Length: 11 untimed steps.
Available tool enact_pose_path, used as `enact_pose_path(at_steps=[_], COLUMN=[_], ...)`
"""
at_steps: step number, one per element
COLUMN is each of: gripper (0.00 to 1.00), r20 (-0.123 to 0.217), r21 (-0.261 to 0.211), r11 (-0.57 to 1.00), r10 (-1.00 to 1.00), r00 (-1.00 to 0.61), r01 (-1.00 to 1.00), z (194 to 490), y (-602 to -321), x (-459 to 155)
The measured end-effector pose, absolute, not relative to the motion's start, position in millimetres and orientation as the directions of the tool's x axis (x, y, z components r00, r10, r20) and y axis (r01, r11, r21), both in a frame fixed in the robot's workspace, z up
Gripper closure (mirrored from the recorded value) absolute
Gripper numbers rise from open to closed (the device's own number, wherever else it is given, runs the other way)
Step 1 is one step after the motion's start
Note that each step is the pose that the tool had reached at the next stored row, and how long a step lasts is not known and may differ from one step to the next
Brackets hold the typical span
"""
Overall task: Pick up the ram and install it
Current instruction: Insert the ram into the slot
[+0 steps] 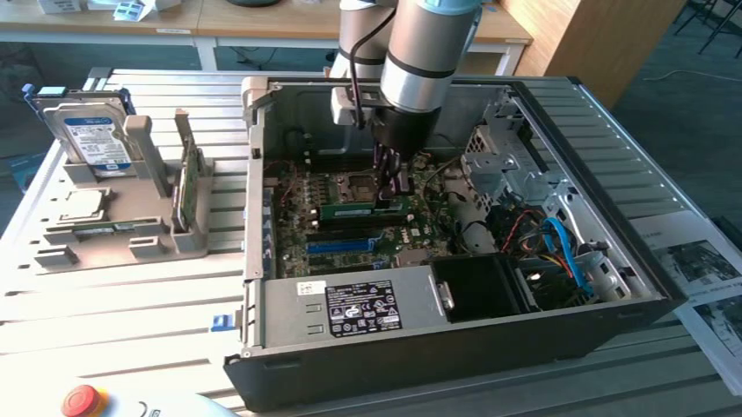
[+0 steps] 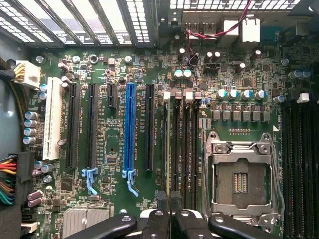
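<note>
- The fingers (image 2: 160, 203) are pressing close together, clamping the ram (image 1: 361, 208) by its flat faces.
- The gripper (image 1: 394, 196) is pointing straight down from the arm (image 1: 418, 52) into the open computer case (image 1: 383, 369).
- The ram is standing on its long edge, reaching from the fingers toward the exterior view's left.
- It is sitting low over the black memory slots (image 2: 183, 144), on the near side of the processor socket (image 2: 241, 181). Whether it is seated in a slot I cannot tell.
- Seen from the wrist, the gripper (image 2: 169, 201) is hanging over the green motherboard (image 2: 107, 149), in line with those memory slots.
- A blue expansion slot (image 2: 129, 129) is lying among black ones, and a white slot (image 2: 52, 124) is running along the board's edge.
- In the near part of the case, a grey power supply (image 1: 347, 308) is showing its black label.
- Blue cables (image 1: 566, 248) are curling in the part of the case toward the exterior view's right.
- Well apart from the case, at the exterior view's left, a grey holder (image 1: 191, 239) is carrying a hard drive (image 1: 90, 139), standing upright at its far end.
- A green circuit card (image 1: 189, 178) is standing on edge in the same holder, nearer the case.
- A red button (image 1: 83, 400) is showing at the near left corner, and printed papers (image 1: 707, 269) are lying to the right of the case.
</note>
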<state>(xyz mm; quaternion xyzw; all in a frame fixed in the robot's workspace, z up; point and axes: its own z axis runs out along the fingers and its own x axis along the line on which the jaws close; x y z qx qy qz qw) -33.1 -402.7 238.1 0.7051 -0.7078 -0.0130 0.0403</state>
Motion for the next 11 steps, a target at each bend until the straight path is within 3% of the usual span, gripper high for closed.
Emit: enact_pose_path(at_steps=[11], gripper=[0.88], r20=[0.039], r21=[0.075], r11=[0.005], r10=[-0.999], r00=[-0.002], r01=[-0.997], z=[237.8], y=[-404.3], x=[-33.3])
